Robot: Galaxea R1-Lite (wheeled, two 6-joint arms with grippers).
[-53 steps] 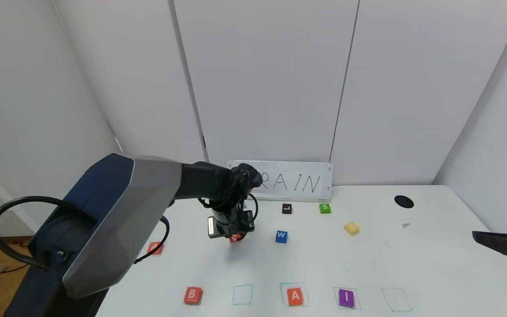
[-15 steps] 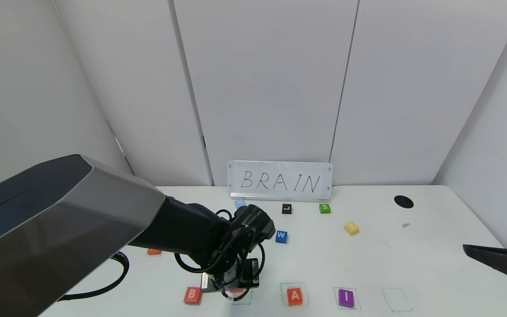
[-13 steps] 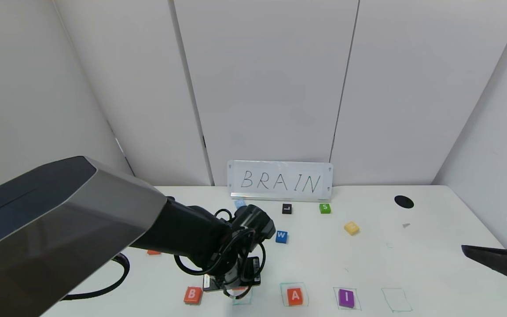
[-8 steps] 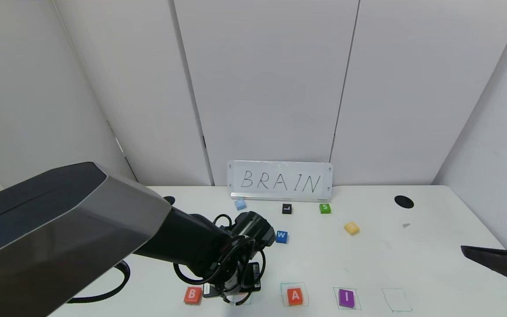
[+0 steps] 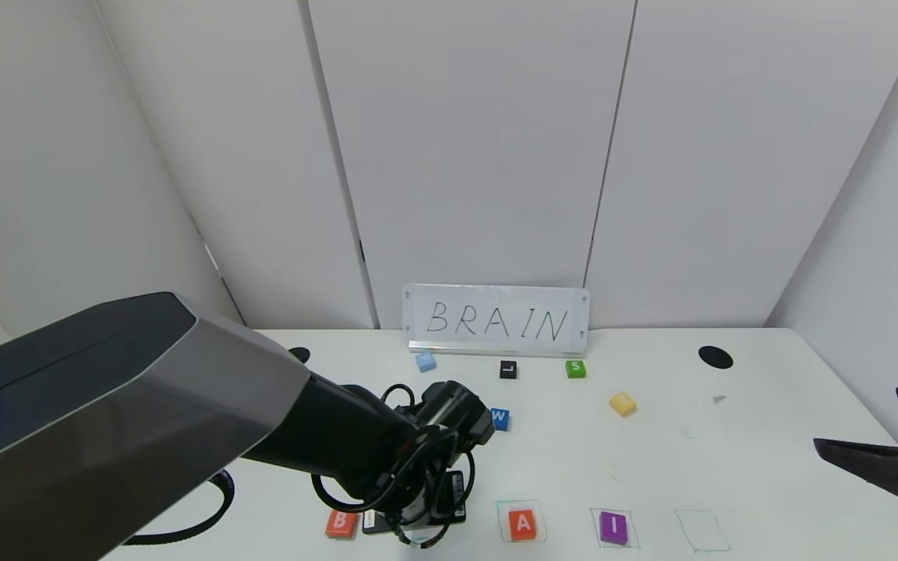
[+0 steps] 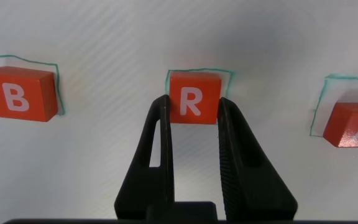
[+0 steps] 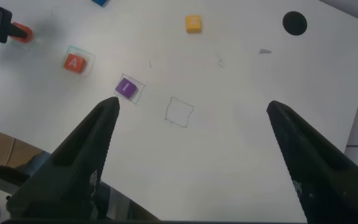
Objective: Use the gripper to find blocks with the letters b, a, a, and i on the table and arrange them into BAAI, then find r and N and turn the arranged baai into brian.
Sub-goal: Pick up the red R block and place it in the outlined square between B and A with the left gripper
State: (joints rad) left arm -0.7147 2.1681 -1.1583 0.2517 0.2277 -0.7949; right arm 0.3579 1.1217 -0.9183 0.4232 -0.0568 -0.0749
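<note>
My left gripper [image 6: 194, 103] is shut on the orange-red R block [image 6: 194, 98], holding it over the green-drawn square [image 6: 230, 74] between B and A. Whether it rests on the table [image 5: 574, 467] I cannot tell. The B block [image 6: 22, 93] [image 5: 341, 523] lies on one side and an A block [image 6: 353, 124] [image 5: 523, 523] on the other. The purple I [image 5: 613, 527] [image 7: 127, 88] follows A in the front row. The yellow N block [image 5: 622, 403] [image 7: 193, 23] lies further back. In the head view my left wrist hides R. My right gripper [image 5: 858, 417] [image 7: 192, 107] hangs open at the right edge.
A BRAIN sign [image 5: 496, 319] stands at the back. In front of it lie a light blue block [image 5: 425, 361], a black L [image 5: 508, 368], a green S [image 5: 575, 368] and a blue W [image 5: 500, 418]. A drawn square [image 5: 702, 530] right of I holds nothing. A black hole [image 5: 715, 357] is back right.
My left arm has carried the R block from mid-table to the front row and eased down over the square between B and A. The right gripper has barely moved.
</note>
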